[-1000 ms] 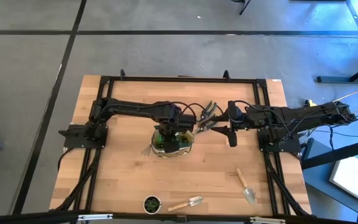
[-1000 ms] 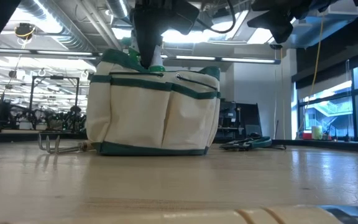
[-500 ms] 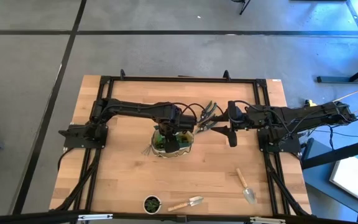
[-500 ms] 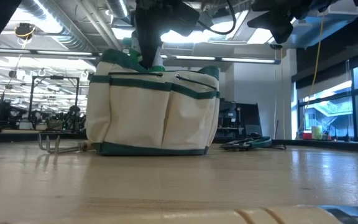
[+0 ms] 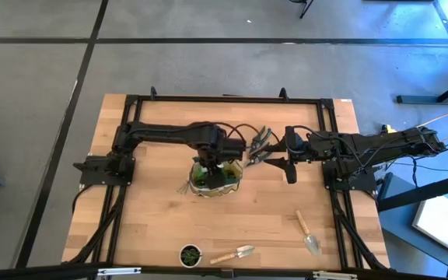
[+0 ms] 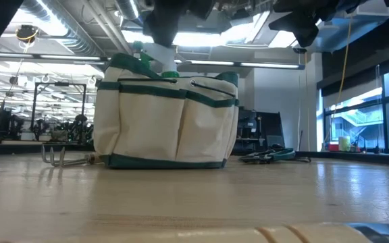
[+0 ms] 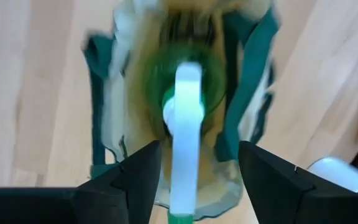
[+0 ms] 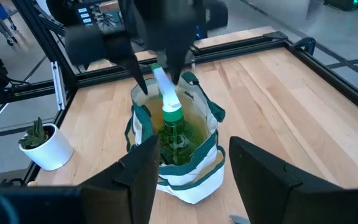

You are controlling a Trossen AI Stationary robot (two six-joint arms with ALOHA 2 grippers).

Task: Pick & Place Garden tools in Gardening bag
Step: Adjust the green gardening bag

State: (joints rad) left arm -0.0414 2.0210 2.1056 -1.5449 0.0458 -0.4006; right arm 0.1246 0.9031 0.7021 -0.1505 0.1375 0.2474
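Note:
The gardening bag [image 5: 218, 177] [image 6: 167, 118] stands on the table's middle. A green spray bottle [image 8: 171, 124] stands upright inside it, its white top [image 7: 185, 124] rising above the rim. My left gripper [image 7: 197, 155] [image 8: 163, 74] hangs open just above the bag, pointing down, with a finger on either side of the white top and apart from it. My right gripper [image 8: 194, 180] waits open to the right of the bag [image 5: 257, 158], holding nothing. Pruners [image 5: 261, 140] lie behind the bag. A fork [image 5: 183, 188] lies by the bag's left side.
Two wooden-handled trowels lie near the front edge [image 5: 234, 253] and at the front right [image 5: 308, 232]. A small round pot with a green plant [image 5: 190, 254] stands at the front, left of the first trowel. Black frame rails [image 5: 224, 99] border the table.
My left gripper has opened, let go of the spray bottle's white top and risen straight up above the bag. The bottle stays upright in the bag.

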